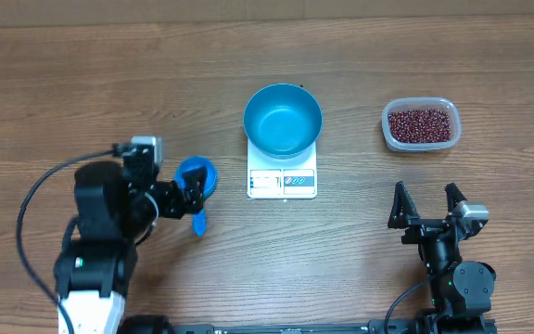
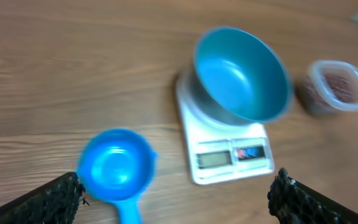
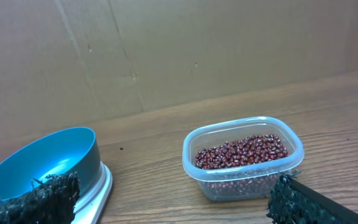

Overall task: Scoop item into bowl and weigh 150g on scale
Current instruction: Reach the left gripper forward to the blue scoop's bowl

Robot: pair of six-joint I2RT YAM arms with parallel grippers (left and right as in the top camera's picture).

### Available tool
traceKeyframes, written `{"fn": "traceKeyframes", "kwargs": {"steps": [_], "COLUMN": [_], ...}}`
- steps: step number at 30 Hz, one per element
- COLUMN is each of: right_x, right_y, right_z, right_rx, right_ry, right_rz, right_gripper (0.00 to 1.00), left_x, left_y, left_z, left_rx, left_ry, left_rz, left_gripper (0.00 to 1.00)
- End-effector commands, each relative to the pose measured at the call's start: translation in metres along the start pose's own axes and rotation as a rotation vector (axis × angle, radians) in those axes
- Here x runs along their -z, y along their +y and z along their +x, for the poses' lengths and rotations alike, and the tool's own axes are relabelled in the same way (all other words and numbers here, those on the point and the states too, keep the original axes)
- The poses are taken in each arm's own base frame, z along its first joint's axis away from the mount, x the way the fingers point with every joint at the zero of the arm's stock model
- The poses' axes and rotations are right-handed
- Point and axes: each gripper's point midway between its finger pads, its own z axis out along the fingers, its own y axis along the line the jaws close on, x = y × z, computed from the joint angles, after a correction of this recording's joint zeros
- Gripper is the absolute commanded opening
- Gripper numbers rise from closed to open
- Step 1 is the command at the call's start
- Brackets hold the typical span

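Beans (image 1: 421, 124), small, dark red-brown, a loose heap in a clear plastic rounded tub (image 1: 419, 100).

Overhead:
- The tub sits ahead of the right pincer (image 1: 425, 206), well apart from it. That pincer is spread wide and holds nothing.
- The large round bright blue bowl (image 1: 282, 121) sits empty on the small white square scale (image 1: 282, 183), ahead and to the left of the right pincer.
- The left pincer (image 1: 193, 197) is also wide and empty, well above the small blue handled scoop (image 1: 196, 178) on the wooden table (image 1: 63, 74). They don't touch.

Left wrist (blurred):
- The scoop (image 2: 115, 168) lies ahead and below, nearer the left finger (image 2: 55, 199). Its handle runs back toward me.
- The scale (image 2: 229, 155) and bowl (image 2: 241, 74) are further ahead to the right, with the tub (image 2: 337, 87) beyond them.

Right wrist:
- The tub (image 3: 244, 180) is dead ahead between the fingers (image 3: 303, 202), beans (image 3: 241, 152) plain to see. The bowl (image 3: 42, 165) is off to the left.

Risks:
- Closing on the scoop's round cup rather than its handle could make it skid on the wood.
- Bowl and scale stand between scoop and tub, so a low carry could clip the bowl and shift it on the scale.
- A tilted scoop would scatter beans.
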Motion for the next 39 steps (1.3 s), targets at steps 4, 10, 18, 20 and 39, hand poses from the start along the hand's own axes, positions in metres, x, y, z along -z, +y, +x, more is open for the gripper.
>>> {"fn": "traceKeyframes", "kwargs": {"steps": [4,10,18,20,39], "right_x": [0.000,0.000,0.000,0.000,0.000], "right_y": [-0.001,-0.001,-0.001,-0.001,-0.001], "right_z": [0.001,0.001,0.001,0.001,0.001], "right_rx": [0.007,0.007,0.007,0.007,0.007], "right_ry": [-0.007,-0.007,-0.007,-0.007,-0.007], "right_rz": [0.006,0.006,0.006,0.006,0.006], "right_gripper": [1.00,1.00,1.00,1.00,1.00], "left_x": [-0.020,-0.047,-0.072,-0.078,-0.108], "left_y": [-0.017,0.016,0.073,0.079,0.085], "left_z": [0.017,0.022,-0.014,-0.025,0.015], "left_rx": [0.114,0.108,0.068,0.027,-0.161], "left_ry": [0.143,0.182,0.238,0.273,0.598], "left_rz": [0.157,0.021,-0.268,-0.297,-0.240], "left_gripper": [1.00,0.82,0.72,0.67,0.56]}}
